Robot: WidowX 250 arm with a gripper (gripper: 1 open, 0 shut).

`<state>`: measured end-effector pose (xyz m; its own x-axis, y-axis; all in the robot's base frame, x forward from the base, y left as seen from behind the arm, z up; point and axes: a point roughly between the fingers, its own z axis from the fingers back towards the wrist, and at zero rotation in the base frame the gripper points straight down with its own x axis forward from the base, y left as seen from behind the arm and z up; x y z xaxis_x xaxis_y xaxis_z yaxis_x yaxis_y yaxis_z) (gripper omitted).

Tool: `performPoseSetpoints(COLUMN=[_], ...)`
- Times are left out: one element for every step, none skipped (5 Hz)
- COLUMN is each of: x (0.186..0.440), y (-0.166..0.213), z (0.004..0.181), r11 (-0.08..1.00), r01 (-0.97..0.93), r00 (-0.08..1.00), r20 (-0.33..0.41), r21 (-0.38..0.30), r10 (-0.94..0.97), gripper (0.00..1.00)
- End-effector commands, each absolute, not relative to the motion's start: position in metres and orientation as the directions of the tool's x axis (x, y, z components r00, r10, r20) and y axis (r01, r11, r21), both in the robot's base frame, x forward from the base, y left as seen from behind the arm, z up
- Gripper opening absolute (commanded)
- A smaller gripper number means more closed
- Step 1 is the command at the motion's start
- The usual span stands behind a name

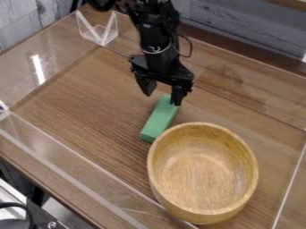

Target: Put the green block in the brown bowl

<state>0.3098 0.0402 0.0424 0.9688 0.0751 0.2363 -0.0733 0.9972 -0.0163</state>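
A slim bright green block [158, 122] lies flat on the wooden table, just beyond the rim of the brown bowl [203, 170], which sits at the front right with nothing in it. My black gripper [164, 92] points down over the block's far end, open, one finger on each side of that end. Nothing is held between the fingers. The far tip of the block is partly hidden by them.
Clear acrylic walls [72, 183] fence the wooden table [84, 107] on the left and front. A small clear stand [96, 27] sits at the back left. A grey plank wall runs along the back.
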Motion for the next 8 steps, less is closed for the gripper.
performPoseSetpoints(x=[0.315,0.316,0.316,0.315,0.313,0.311,0.309,0.308], y=[0.045,0.045,0.044,0.042,0.04,0.038,0.035,0.033], z=[0.044,0.037,0.033,0.035,0.04,0.045,0.05,0.057], r11=[0.996,0.996,0.995,0.994,0.993,0.992,0.991,0.99], r01=[-0.082,-0.089,-0.094,-0.097,-0.104,-0.11,-0.115,-0.117], r00=[0.959,0.96,0.962,0.967,0.974,0.979,0.982,0.985], r20=[0.269,0.263,0.255,0.231,0.198,0.167,0.141,0.119], r21=[-0.018,-0.027,-0.036,-0.042,-0.051,-0.061,-0.071,-0.081], r10=[0.084,0.093,0.1,0.104,0.112,0.119,0.124,0.126], gripper=[1.0,1.0,0.0,0.0,0.0,0.0,0.0,0.0])
